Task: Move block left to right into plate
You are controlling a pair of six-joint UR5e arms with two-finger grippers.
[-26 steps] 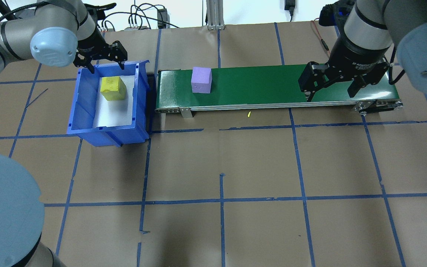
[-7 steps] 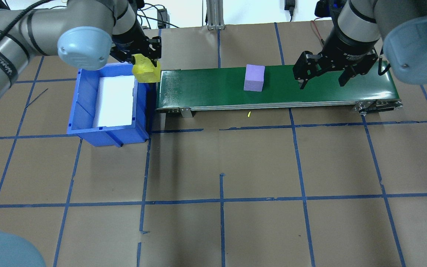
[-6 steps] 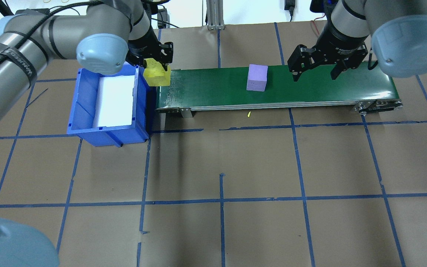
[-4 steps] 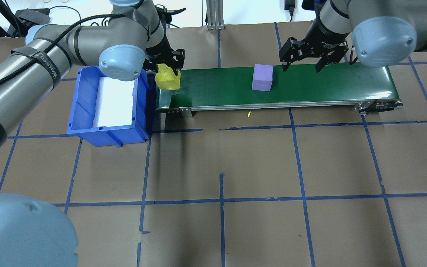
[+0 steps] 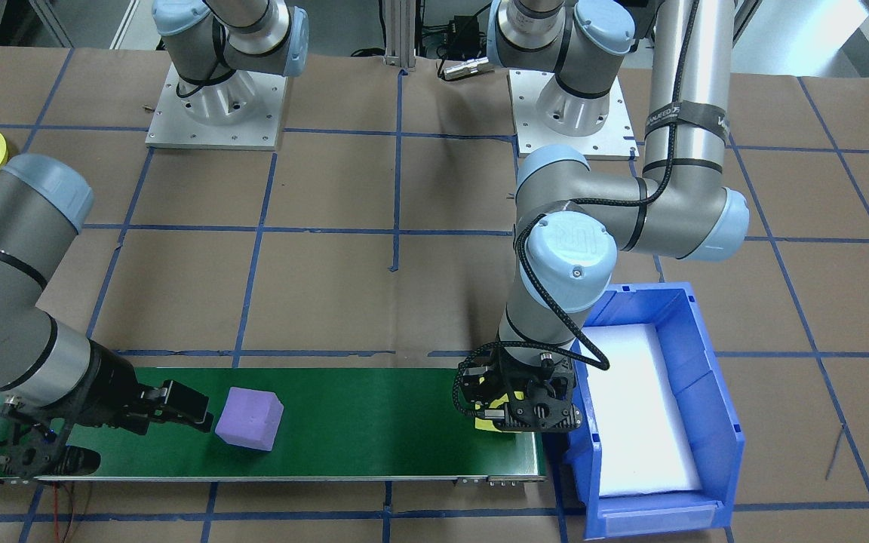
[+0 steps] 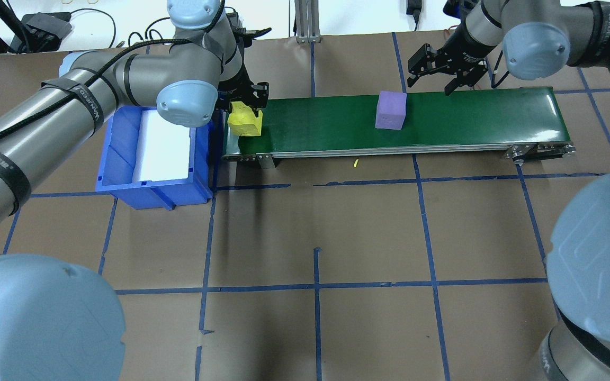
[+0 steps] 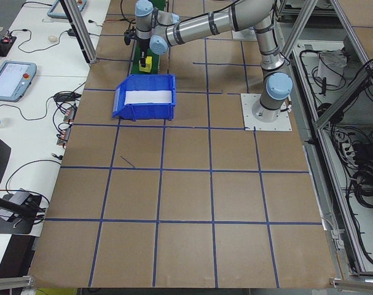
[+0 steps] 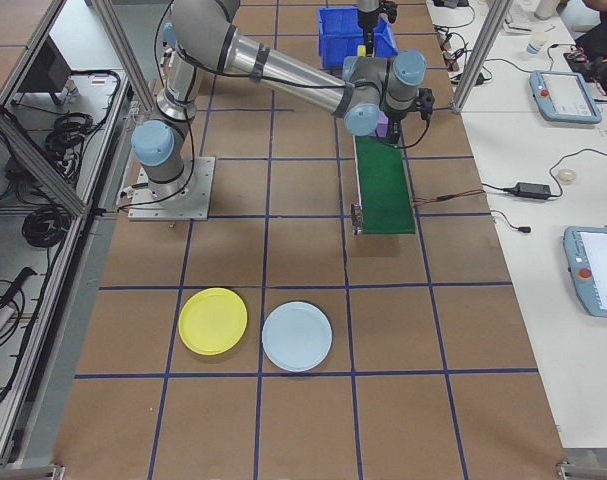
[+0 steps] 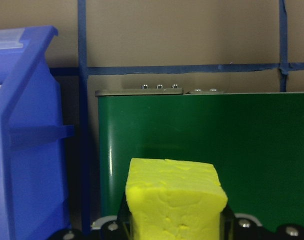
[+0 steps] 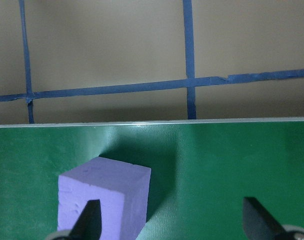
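Since the earliest overhead frame the left gripper [image 6: 245, 108] has lifted the yellow block [image 6: 245, 121] out of the blue bin [image 6: 125, 174] and carried it over the near end of the green conveyor belt [image 6: 469, 119]; its fingers are clamped on the block, which sits low over the belt, contact unclear; the purple block [image 6: 391, 109] has ridden further along the belt toward the right arm.

Right gripper [image 6: 439, 66] hangs with fingers spread, just beyond the purple block on the far side of the belt; in the right wrist view the block lies toward one fingertip [image 10: 89, 220], not centred, so that arm is clearly the nearer.

Count: two blocks, one bin, one belt; a yellow plate [image 8: 213, 320] and a pale blue plate [image 8: 297, 336], side by side, well apart from both blocks.
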